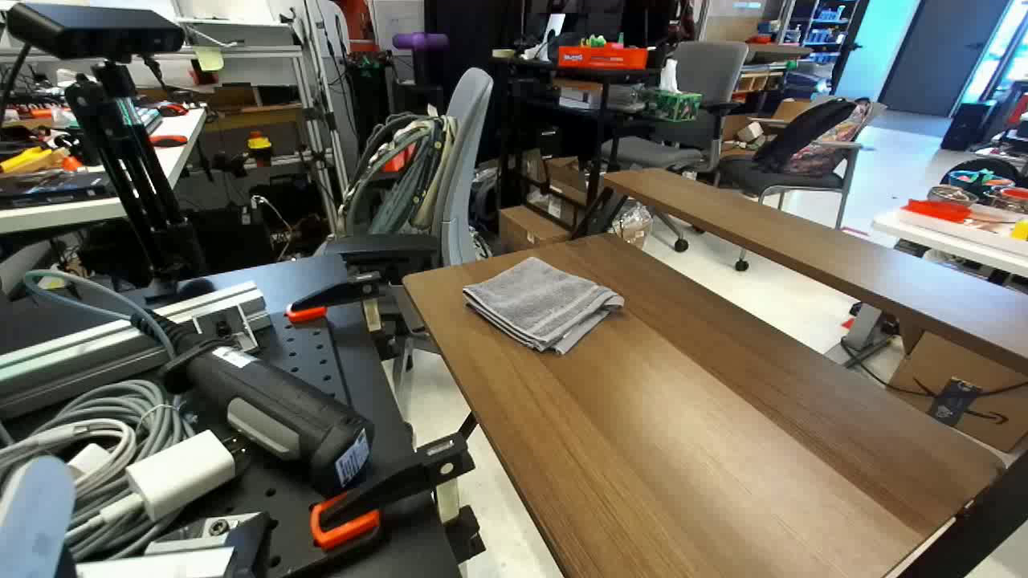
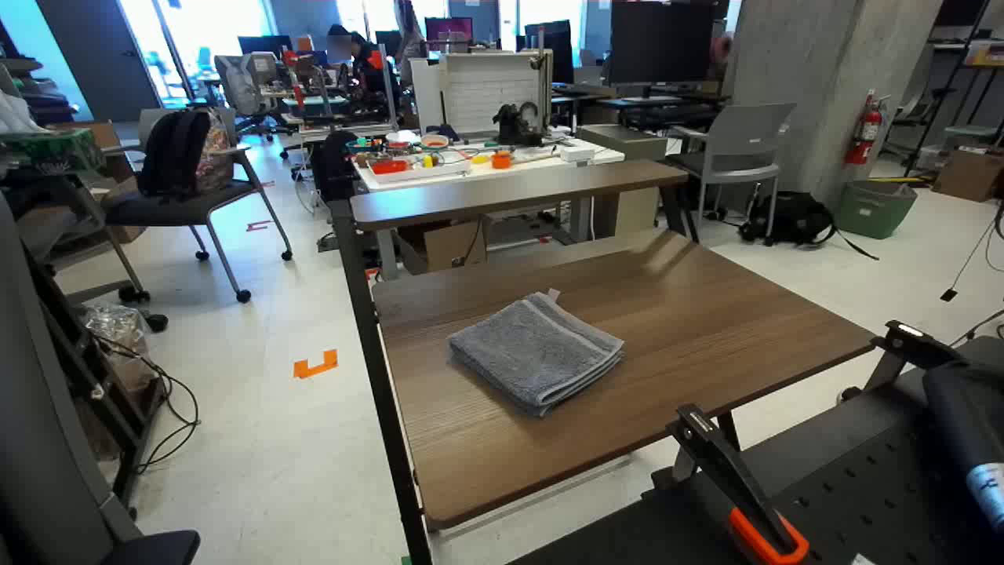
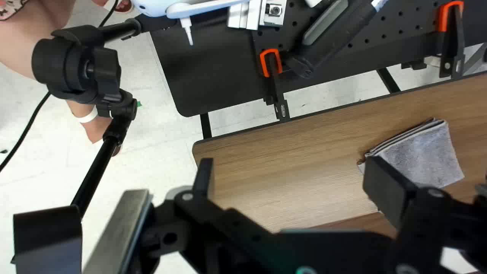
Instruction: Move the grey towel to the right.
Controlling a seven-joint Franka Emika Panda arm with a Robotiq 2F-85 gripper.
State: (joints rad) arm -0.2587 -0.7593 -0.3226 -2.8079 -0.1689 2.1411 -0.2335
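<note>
The grey towel (image 1: pixel 543 303) lies folded flat near one end of a brown wooden table (image 1: pixel 691 449). It also shows in an exterior view (image 2: pixel 537 353), where its layered edges and stripe band are visible. In the wrist view the grey towel (image 3: pixel 426 154) is at the right, partly hidden behind the right finger. My gripper (image 3: pixel 295 179) is open and empty, with its two fingers wide apart above the wooden table (image 3: pixel 289 163). The towel is not between the fingers. The gripper is out of view in both exterior views.
A black perforated bench (image 3: pixel 213 68) with orange-handled clamps (image 3: pixel 271 62) borders the table, with a gap between. A black cylindrical tool (image 1: pixel 273 409) and cables lie on it. A raised wooden shelf (image 2: pixel 518 192) runs along the table's far side. A black stand (image 3: pixel 102 163) is at the left.
</note>
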